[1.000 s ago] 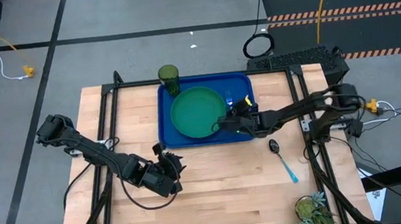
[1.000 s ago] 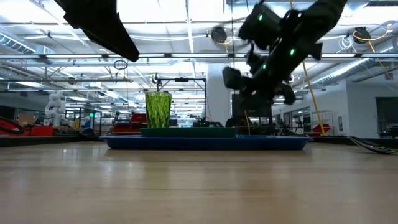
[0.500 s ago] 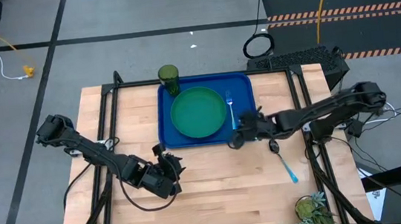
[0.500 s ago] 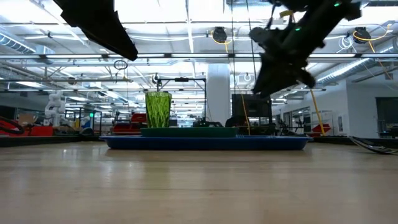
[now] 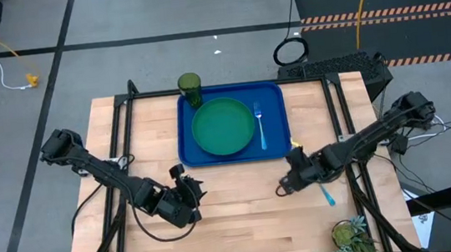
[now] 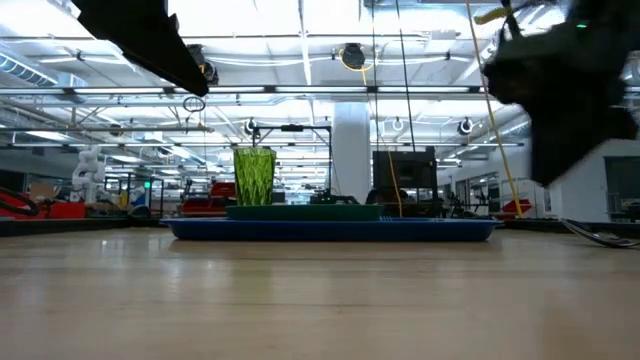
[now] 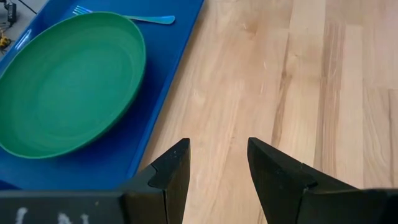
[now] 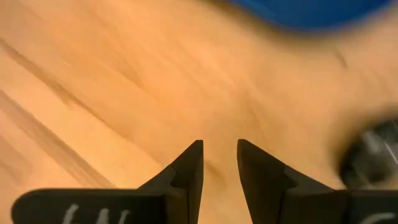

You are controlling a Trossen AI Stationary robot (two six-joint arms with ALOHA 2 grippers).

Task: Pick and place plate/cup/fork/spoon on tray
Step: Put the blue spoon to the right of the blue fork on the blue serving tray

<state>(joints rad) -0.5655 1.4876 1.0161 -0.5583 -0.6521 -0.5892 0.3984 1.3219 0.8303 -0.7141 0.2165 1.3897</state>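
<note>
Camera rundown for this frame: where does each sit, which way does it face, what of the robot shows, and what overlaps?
High: overhead, straight down; both arms, tray, plate, fork.
Low: table height, level across; cup, arms entering from above.
Left wrist: past the left gripper, open, at plate and fork.
Right wrist: right gripper over bare wood, the spoon at the edge.
Shared: high and left wrist both show plate and fork.

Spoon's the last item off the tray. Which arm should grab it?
Right. The right gripper is open, empty and beside the spoon; the left gripper waits across the table, farther off.
</note>
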